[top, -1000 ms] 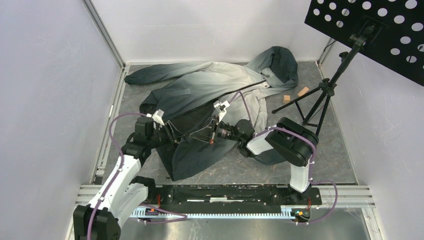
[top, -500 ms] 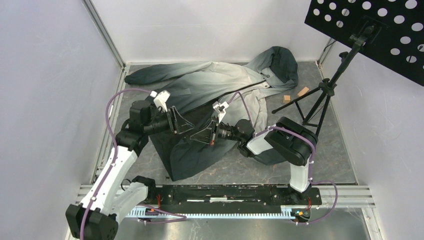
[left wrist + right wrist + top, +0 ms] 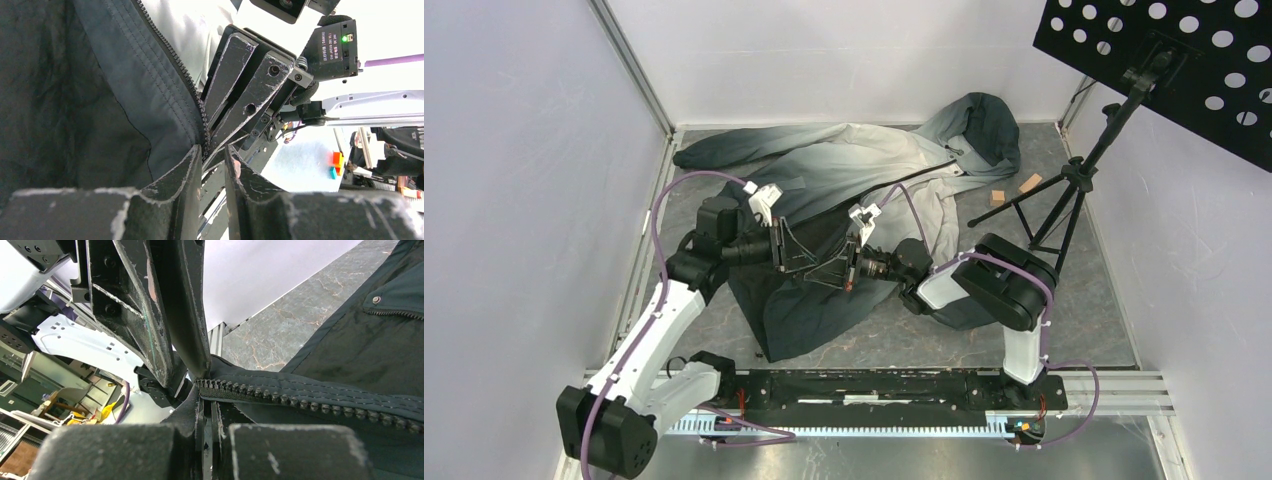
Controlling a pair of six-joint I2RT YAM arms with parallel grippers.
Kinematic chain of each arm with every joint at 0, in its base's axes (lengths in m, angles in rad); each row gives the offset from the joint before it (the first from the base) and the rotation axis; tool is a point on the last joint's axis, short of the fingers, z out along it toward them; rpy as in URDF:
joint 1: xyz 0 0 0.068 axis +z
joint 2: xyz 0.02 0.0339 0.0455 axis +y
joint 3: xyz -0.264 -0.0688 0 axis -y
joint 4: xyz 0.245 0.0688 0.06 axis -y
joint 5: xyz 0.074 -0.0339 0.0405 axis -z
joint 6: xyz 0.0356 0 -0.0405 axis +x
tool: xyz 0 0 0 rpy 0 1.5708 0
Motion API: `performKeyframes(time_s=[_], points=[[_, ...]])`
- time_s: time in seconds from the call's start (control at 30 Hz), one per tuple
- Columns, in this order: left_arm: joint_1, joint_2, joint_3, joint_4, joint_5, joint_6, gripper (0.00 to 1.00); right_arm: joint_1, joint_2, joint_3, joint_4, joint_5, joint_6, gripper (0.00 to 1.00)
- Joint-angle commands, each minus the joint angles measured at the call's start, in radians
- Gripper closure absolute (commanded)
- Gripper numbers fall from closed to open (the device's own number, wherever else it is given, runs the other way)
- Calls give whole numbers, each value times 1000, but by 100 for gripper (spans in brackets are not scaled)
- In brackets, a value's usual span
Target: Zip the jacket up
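Your left gripper (image 3: 214, 155) has just swung up to meet the right gripper (image 3: 207, 410), which stays clamped on the dark toothed zipper (image 3: 300, 400) of the large teal-to-pale-grey hooded jacket (image 3: 844, 170) sprawled ahead. The left jaws are narrowing, but you cannot tell whether they grip. Joining the zipper ends looks close.

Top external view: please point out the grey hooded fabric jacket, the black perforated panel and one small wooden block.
grey hooded fabric jacket (image 3: 854, 165): top external view, pale chest fabric.
black perforated panel (image 3: 1114, 62): top external view, lower left part.
small wooden block (image 3: 1030, 183): top external view, upper face.
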Motion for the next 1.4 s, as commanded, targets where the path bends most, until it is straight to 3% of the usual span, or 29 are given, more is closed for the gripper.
performKeyframes(time_s=[0.0,0.63,0.93,1.07,1.17,1.37], points=[[-16,17,32,22,4,50,71,-2,12,21,338,-16,7,100],[-56,79,21,26,-76,51,71,-2,5,17,371,-13,38,100],[-55,116,28,12,-105,55,79,-3,-2,12,387,-3,53,100],[-56,116,41,-14,-143,70,97,-2,-9,6,387,7,56,97],[-56,98,56,-35,-172,89,98,-2,-17,-6,374,14,55,89],[-56,54,101,-87,-199,98,98,-3,-71,-101,274,65,2,57]])
